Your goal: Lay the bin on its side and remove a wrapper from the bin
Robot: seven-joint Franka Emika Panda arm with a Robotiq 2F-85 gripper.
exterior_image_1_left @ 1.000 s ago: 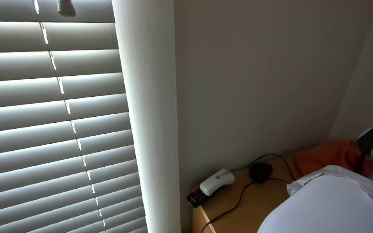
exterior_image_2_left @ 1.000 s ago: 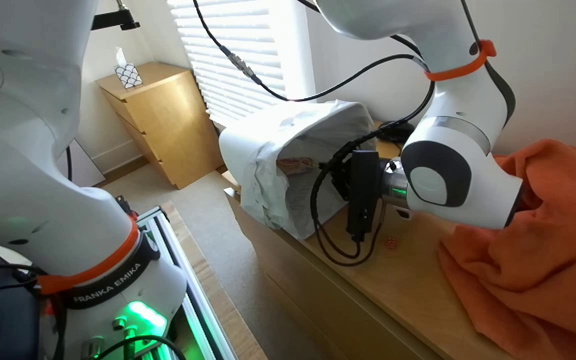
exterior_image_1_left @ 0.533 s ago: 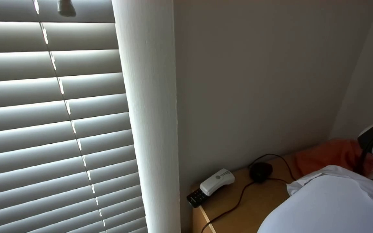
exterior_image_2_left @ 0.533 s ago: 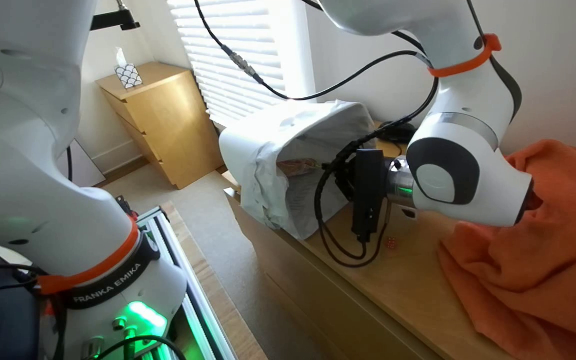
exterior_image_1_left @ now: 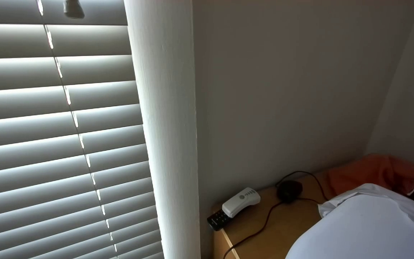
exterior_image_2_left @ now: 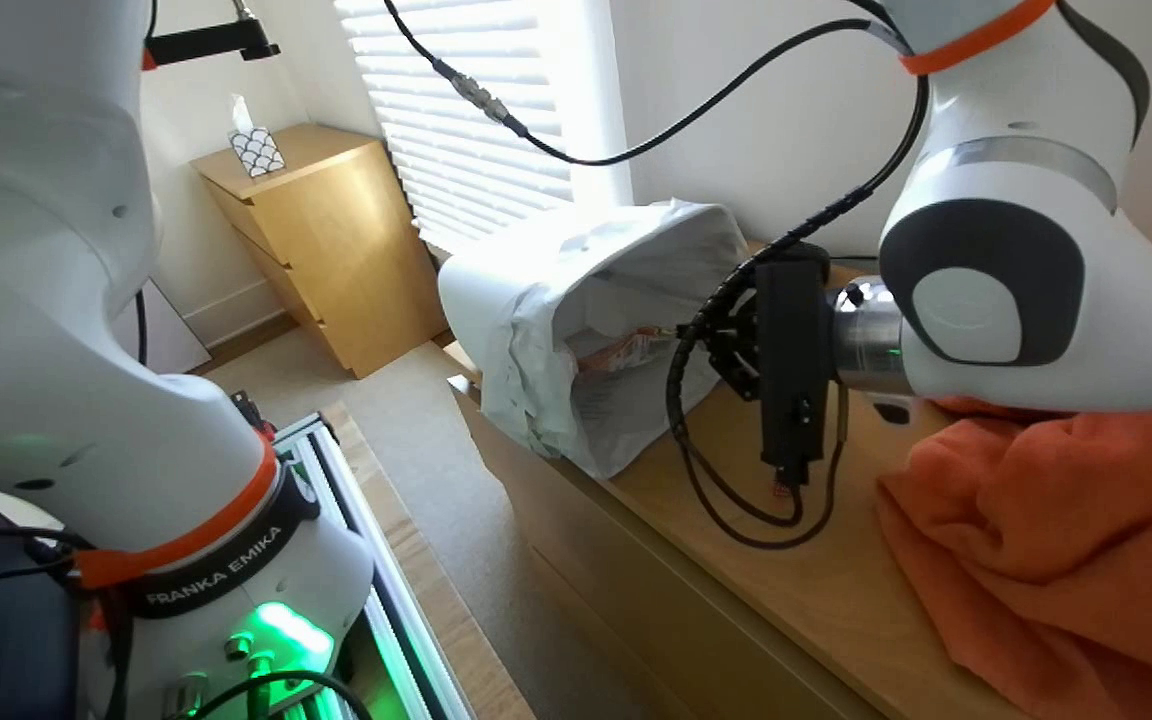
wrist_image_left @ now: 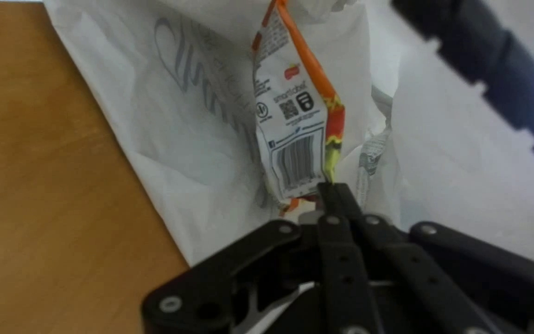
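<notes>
The white bin (exterior_image_2_left: 501, 275) lies on its side on the wooden dresser top, its mouth facing the arm. Its crinkled bag liner (exterior_image_2_left: 541, 400) is folded over the rim. The bin also fills the lower right of an exterior view (exterior_image_1_left: 358, 230). The wrapper (wrist_image_left: 295, 120), white with orange, red and yellow edges, stretches from my fingertips into the mouth of the bin. It also shows in an exterior view (exterior_image_2_left: 621, 352). My gripper (wrist_image_left: 334, 185) is shut on the wrapper's near yellow edge, at the bin's opening. It also shows in an exterior view (exterior_image_2_left: 681, 332).
An orange cloth (exterior_image_2_left: 1056, 540) lies on the dresser beside the arm. A black puck-like device (exterior_image_1_left: 289, 190) with cable and a white remote (exterior_image_1_left: 242, 202) on a black one (exterior_image_1_left: 218, 220) lie behind the bin. The dresser's front edge (exterior_image_2_left: 676, 560) drops to the floor.
My gripper has moved to the right, away from the bin, and slightly up in an exterior view. The wrapper has moved with it towards the bin's mouth. The bin has stayed in place.
</notes>
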